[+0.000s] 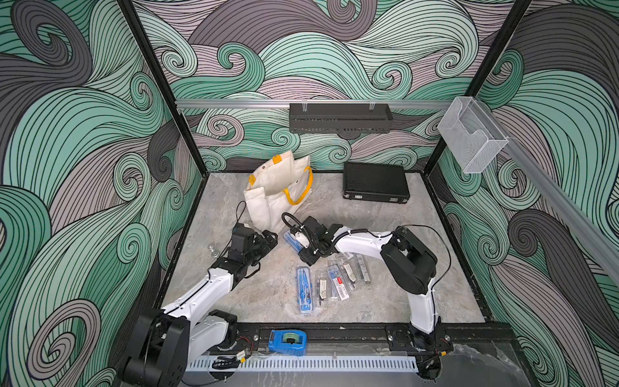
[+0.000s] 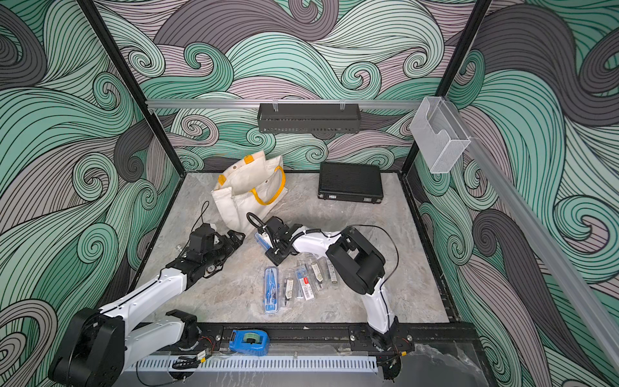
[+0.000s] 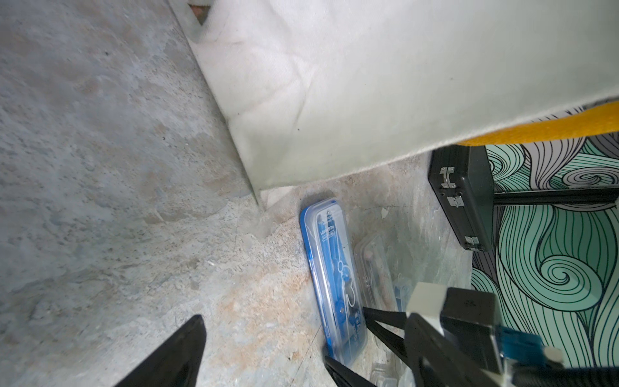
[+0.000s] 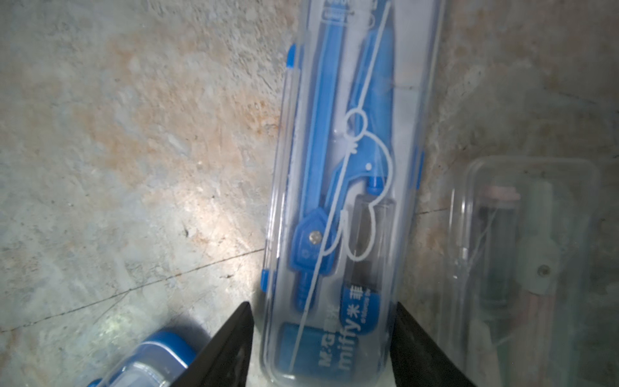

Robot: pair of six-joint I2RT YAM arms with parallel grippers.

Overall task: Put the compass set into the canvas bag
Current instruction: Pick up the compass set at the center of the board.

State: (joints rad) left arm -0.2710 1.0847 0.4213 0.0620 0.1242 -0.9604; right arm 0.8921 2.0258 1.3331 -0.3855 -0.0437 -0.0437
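A compass set (image 1: 288, 237) (image 4: 341, 201), a clear case with blue tools, lies flat on the table just in front of the canvas bag (image 1: 273, 192) (image 3: 351, 83). The bag stands open with its yellow handles hanging. My right gripper (image 1: 296, 240) (image 4: 323, 306) is low over the near end of this case, jaws astride it. One finger touches the case's side and a thin gap shows at the other. My left gripper (image 1: 272, 238) (image 3: 261, 341) is open and empty, left of the case, beside the bag's front corner.
A second blue compass set (image 1: 304, 289) and several clear cases (image 1: 345, 276) lie in a row nearer the front. A black hard case (image 1: 375, 186) sits at the back right. A blue tape dispenser (image 1: 288, 341) rests on the front rail, and a small metal weight (image 1: 211, 250) stands at the left.
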